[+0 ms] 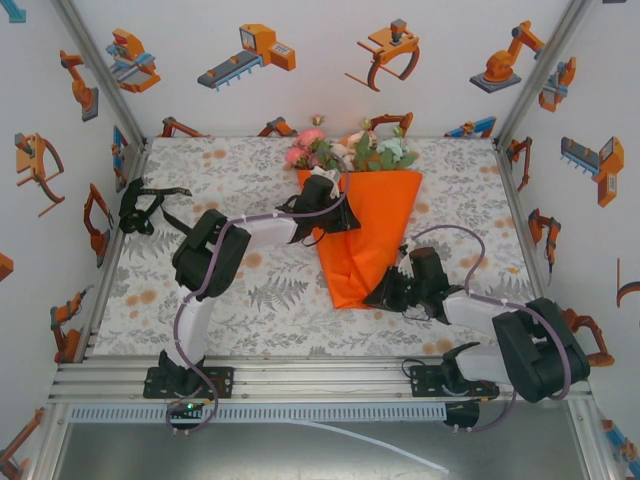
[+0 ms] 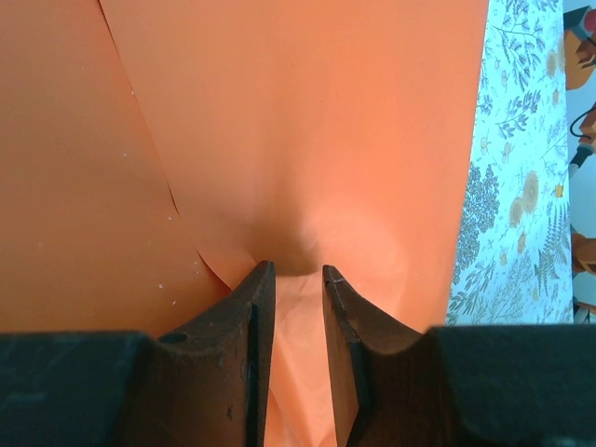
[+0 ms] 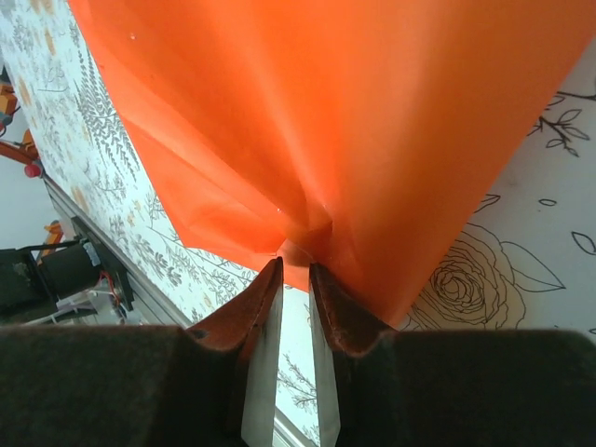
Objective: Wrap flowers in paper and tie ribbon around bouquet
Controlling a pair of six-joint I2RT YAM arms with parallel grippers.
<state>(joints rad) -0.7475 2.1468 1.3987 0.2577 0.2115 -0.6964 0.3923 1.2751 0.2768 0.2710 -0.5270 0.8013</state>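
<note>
The bouquet lies at the table's far middle. Its pink, cream and green flowers stick out of the wide end of the orange paper, which is folded into a cone pointing toward me. My left gripper sits on the cone's left side. In the left wrist view its fingertips are part open at a raised fold of the paper. My right gripper is at the cone's lower right edge. There its tips stand part open at a puckered corner of the paper. The black ribbon lies bunched at the far left.
The table wears a leaf-and-flower printed cloth. White walls with robot stickers close in the left, back and right sides. An aluminium rail runs along the near edge between the two arm bases.
</note>
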